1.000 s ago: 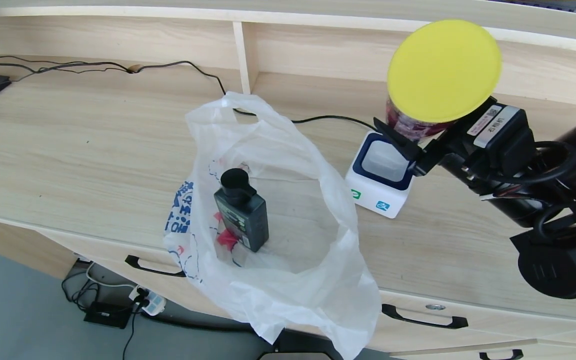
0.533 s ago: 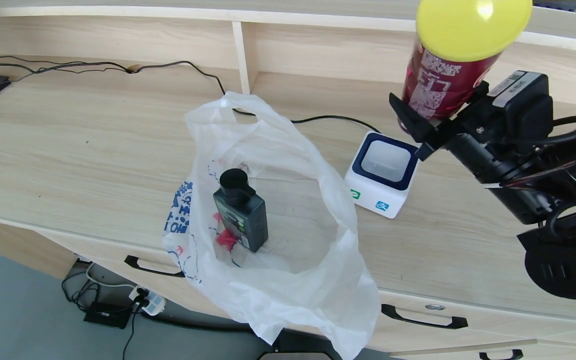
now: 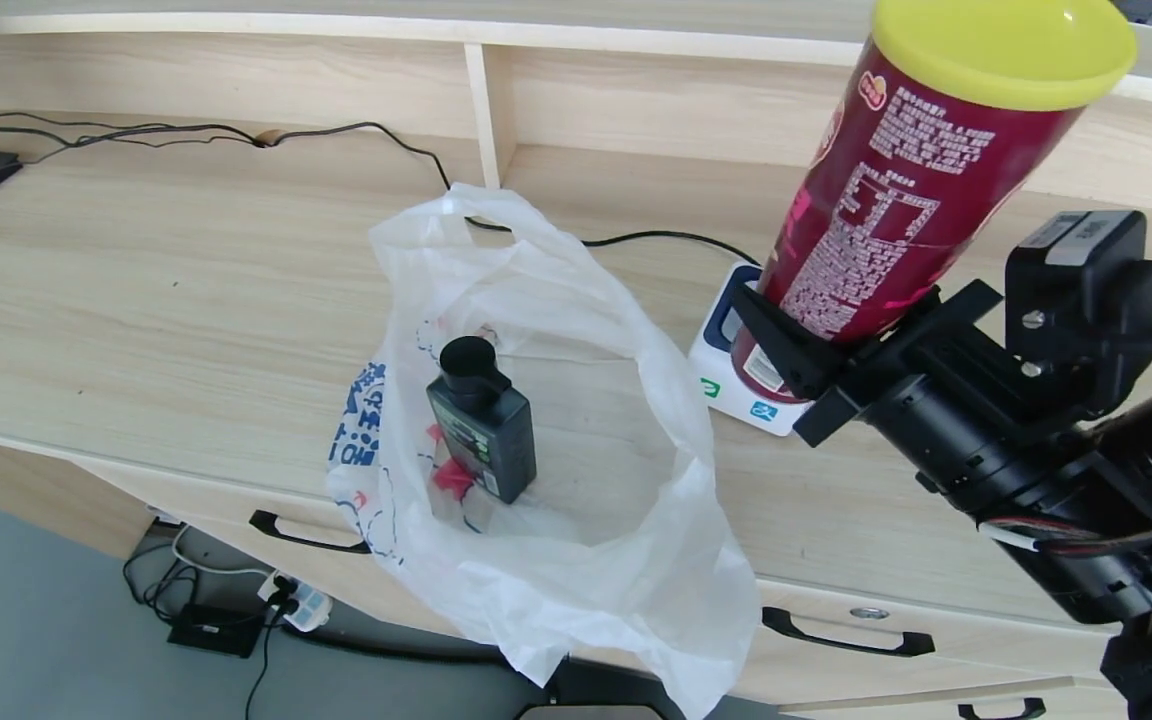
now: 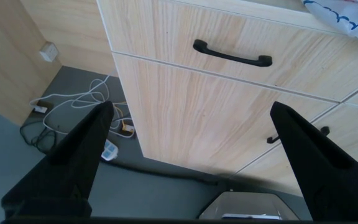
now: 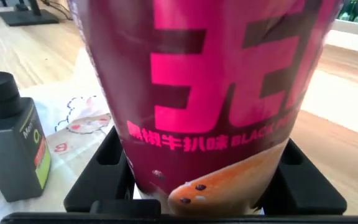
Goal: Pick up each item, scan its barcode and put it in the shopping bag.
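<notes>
While the right gripper (image 3: pixel 856 330) pinches the red can (image 3: pixel 896 180) (yellow lid) by the scanner (image 3: pixel 724 385), the left gripper (image 4: pixel 191 162) hangs spread.

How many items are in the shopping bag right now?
1: a dark bottle lies in the shopping bag. The red canister is in the right gripper. Folds may hide more.

Maroon can (image 3: pixel 886 200) with yellow lid (image 3: pixel 1001 45); translucent white bag (image 3: pixel 636 590); black bottle (image 3: pixel 484 432).
</notes>
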Controlling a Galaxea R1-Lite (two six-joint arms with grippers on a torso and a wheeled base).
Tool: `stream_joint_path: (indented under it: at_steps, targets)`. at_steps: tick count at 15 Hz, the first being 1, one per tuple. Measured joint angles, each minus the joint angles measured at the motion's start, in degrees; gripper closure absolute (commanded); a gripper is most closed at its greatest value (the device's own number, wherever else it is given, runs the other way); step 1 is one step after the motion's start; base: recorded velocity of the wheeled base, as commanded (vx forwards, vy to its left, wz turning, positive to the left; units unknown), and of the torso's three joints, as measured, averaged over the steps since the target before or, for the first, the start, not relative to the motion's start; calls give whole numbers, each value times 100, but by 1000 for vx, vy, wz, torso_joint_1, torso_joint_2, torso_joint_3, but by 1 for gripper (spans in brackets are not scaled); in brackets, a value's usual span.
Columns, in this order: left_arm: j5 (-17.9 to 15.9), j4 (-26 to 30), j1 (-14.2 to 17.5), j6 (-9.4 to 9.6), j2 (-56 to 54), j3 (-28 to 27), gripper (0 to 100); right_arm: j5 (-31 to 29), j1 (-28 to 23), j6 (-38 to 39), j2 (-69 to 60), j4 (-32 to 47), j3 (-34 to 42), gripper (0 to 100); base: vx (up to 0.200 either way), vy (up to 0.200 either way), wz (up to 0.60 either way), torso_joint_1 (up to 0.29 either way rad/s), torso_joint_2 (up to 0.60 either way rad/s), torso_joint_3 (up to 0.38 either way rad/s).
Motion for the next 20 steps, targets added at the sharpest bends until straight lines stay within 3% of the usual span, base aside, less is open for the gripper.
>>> stream_joint_path:
  at_steps: [5, 10, 12, 15, 20]
  targets:
    - [0, 0, -4, -5, 0, 0, 0, -143, 110, 424, 9, -6, -581, 100, 0, 0, 0, 0, 0, 0]
    - [0, 0, 0, -5, 0, 0, 0, -786, 83, 230, -52, -4, -438, 100, 0, 0, 0, 0, 0, 0]
    - [-2, -2, -6, -2, 0, 0, 0, -1281, 85, 444, -83, 0, -471, 100, 0, 0, 600, 2, 2, 0]
    - [0, -2, -4, -2, 0, 0, 0, -1454, 77, 523, -177, -2, -658, 100, 0, 0, 400, 0, 2, 3]
    - [0, -2, 2, -2, 0, 0, 0, -1457, 174, 578, -350, -2, -33, 100, 0, 0, 0, 0, 0, 0]
